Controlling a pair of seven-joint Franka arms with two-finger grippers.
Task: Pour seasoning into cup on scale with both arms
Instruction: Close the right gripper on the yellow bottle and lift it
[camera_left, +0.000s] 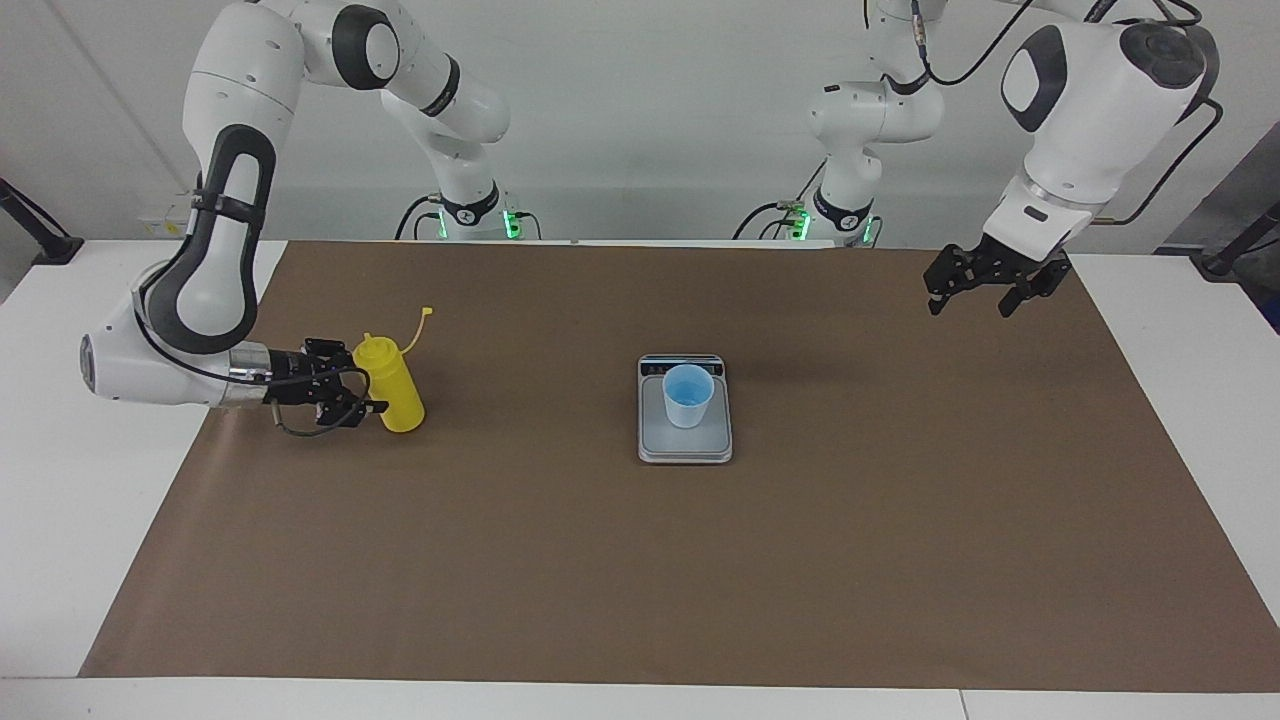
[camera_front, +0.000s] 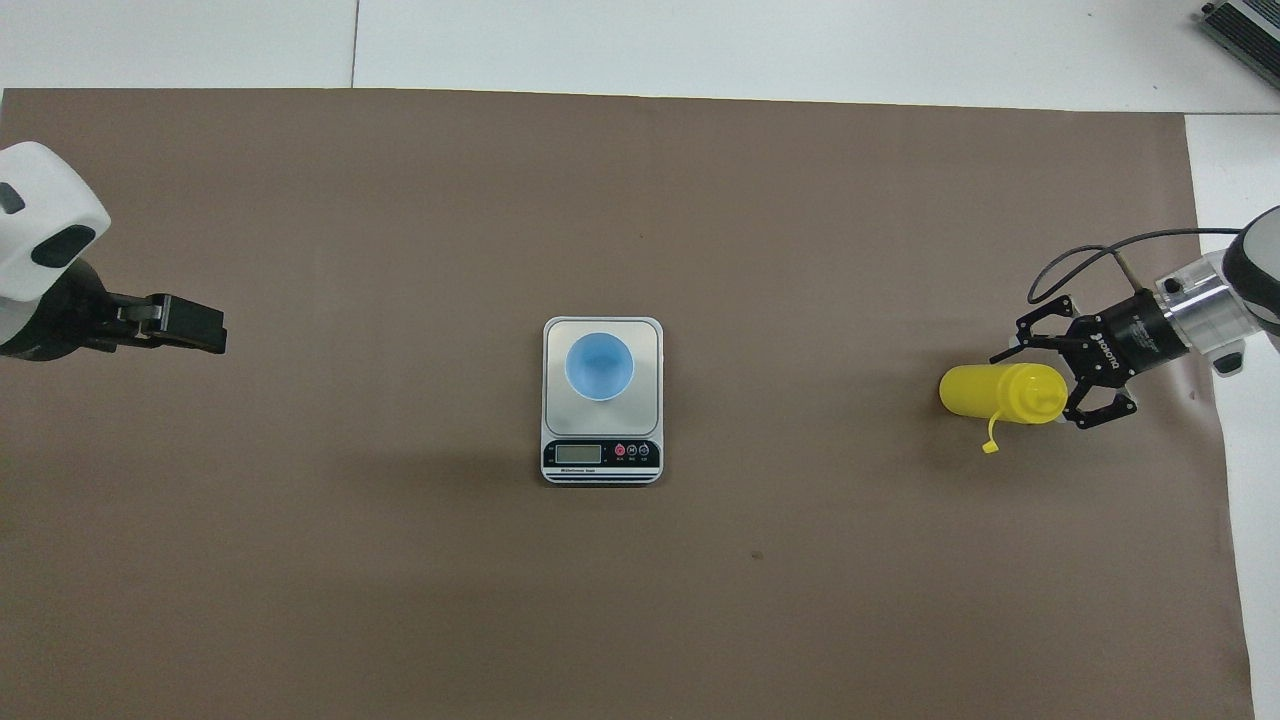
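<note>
Yellow bottle (camera_left: 390, 384) stands upright on the brown mat (camera_left: 640, 560), close to the mat's edge at the right arm's end of the table, its small cap on a thin tether sticking up at an angle beside the nozzle. The right gripper (camera_left: 352, 389) comes in slanting down from that edge, fingers reaching along either side of the bottle's upper body – whether they actually press the plastic, I cannot tell. The bottle's base is on the mat.

At the middle of the mat sits the scale (camera_left: 685, 443), display strip turned toward the robots, and on its grey plate stands the blue cup (camera_left: 687, 395), upright.

Over at the other end, the left gripper (camera_left: 983, 293) hangs in the air above the mat, near its edge on the left arm's side – fingers spread wide, nothing between them. In the overhead view the whole of it and part of the white wrist show over the mat, well apart from the scale (camera_front: 602, 400) and the cup (camera_front: 599, 366), while the right gripper (camera_front: 1062, 378) sits at the domed top of the bottle (camera_front: 1000, 393).
</note>
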